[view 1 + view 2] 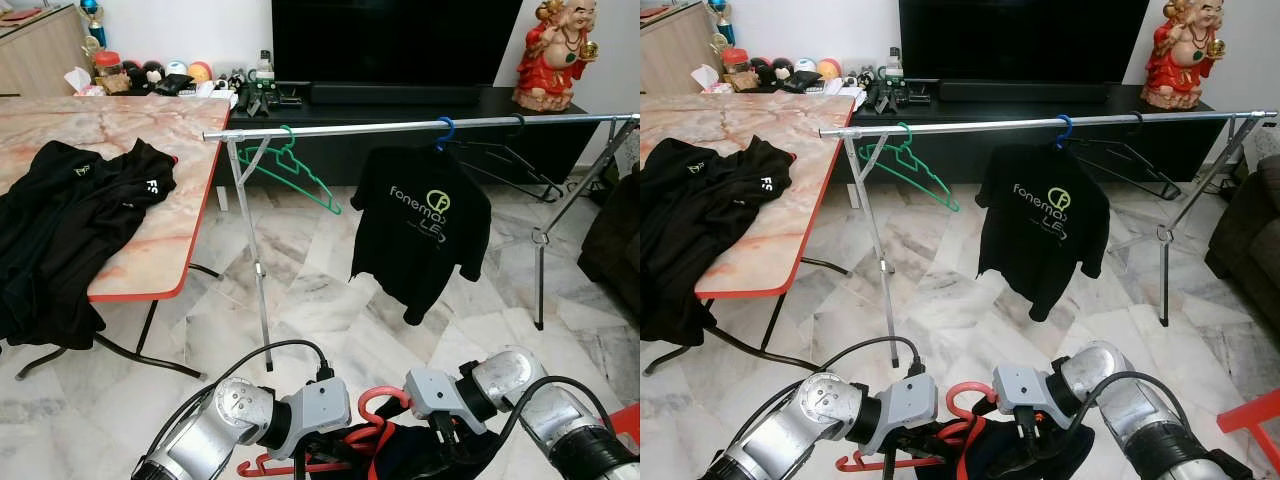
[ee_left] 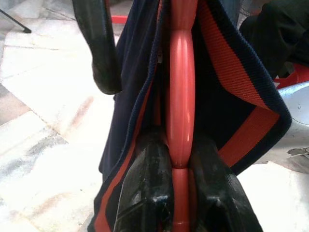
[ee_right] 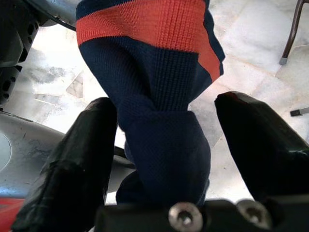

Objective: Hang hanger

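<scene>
— Hanger (image 2: 181, 145): our left gripper (image 2: 182, 193) clamps its red neck, low before us.
— Right gripper (image 3: 164, 145) spread around the shirt (image 3: 154, 72); the rail (image 1: 400, 127) lies ahead, above.

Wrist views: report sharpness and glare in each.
Left wrist view: red hanger sharp with a bright glare streak, gripped between glossy black fingers; floor behind soft. Right wrist view: navy garment knit crisp, evenly lit, no glare; near fingers slightly blurred.

Black garments (image 1: 70, 235) lie on the marble-patterned table (image 1: 175, 240).
</scene>
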Robot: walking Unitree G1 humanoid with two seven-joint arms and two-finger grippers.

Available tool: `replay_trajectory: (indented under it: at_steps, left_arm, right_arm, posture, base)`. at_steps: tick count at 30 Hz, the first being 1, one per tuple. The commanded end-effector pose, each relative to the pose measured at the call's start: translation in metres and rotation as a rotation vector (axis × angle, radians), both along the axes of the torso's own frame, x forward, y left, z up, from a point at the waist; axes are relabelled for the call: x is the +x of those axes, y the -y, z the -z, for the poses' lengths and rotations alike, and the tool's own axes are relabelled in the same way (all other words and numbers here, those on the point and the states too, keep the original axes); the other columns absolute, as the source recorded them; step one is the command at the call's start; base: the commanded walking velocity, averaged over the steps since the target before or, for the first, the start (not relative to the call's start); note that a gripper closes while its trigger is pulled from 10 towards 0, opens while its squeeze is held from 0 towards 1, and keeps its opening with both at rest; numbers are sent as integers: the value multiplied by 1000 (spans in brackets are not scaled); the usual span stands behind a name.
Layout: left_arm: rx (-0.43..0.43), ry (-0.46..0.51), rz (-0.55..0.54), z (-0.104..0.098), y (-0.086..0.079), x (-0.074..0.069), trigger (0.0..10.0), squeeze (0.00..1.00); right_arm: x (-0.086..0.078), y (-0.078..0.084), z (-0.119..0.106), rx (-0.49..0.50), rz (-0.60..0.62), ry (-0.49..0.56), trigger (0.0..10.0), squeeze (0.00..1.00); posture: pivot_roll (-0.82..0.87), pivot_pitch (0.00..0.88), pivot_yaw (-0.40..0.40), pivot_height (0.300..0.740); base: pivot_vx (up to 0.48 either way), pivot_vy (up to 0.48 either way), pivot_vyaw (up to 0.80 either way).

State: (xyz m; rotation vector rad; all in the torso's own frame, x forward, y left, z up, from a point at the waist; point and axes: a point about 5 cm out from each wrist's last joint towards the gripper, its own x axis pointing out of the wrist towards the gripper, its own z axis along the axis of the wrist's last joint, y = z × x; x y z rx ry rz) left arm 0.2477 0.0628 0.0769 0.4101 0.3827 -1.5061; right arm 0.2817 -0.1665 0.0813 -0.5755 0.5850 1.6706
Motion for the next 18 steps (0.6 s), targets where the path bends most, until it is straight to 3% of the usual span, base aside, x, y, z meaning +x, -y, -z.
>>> replay_trajectory:
  at_steps: [1,18]
  left_arm:
    - [-33,40,17,-12,5,4,10000,0]
    - [-36,52,9,-15,6,6,10000,0]
  right_arm:
    - [1,-2,-1,-7,-13,17,0,0]
    - [-2,-7,2,5,-28,3,0,0]
  posture:
    - [54,70,-48,740]
    - [53,97,-49,740]
  base:
    - [0,0,0]
    - [0,0,0]
